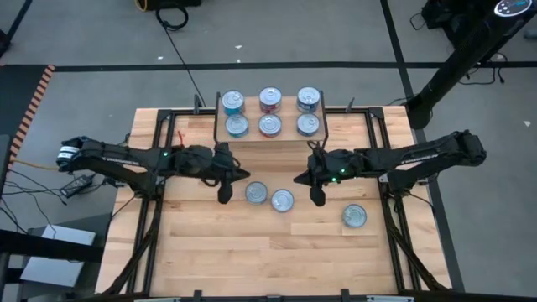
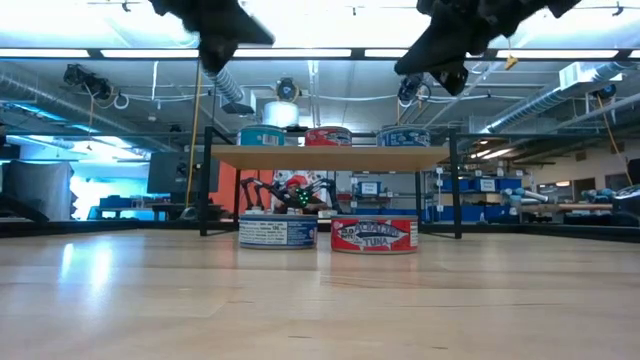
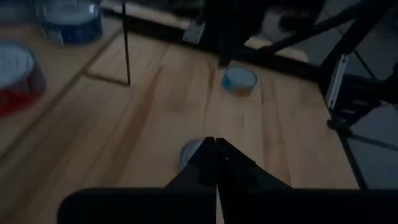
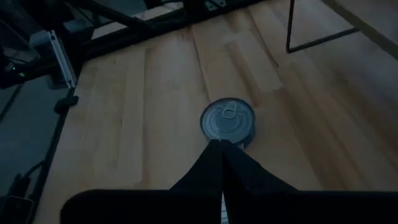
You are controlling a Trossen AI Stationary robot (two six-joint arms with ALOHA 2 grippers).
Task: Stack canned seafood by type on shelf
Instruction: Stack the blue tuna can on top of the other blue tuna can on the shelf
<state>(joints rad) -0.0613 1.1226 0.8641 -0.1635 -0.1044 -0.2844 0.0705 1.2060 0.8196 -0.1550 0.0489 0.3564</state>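
Three loose tins (image 1: 282, 200) on the table near the shelf (image 1: 270, 114) (six already up there): open the empty, shut right gripper (image 1: 317, 199), then straight down over one; left gripper (image 1: 223, 195) also shut, empty.

Low view: both arms (image 2: 225, 25) cut off above, red can (image 2: 278, 231) label readable

Wooden tabletop (image 1: 252, 252), pale planks, set in a black metal frame (image 1: 394, 235). Grey floor (image 1: 84, 33) around it, crossed by dark tape lines. Black cable (image 1: 180, 50) on floor beyond table. Ceiling strip lights (image 2: 320, 52) and pipework in room behind.
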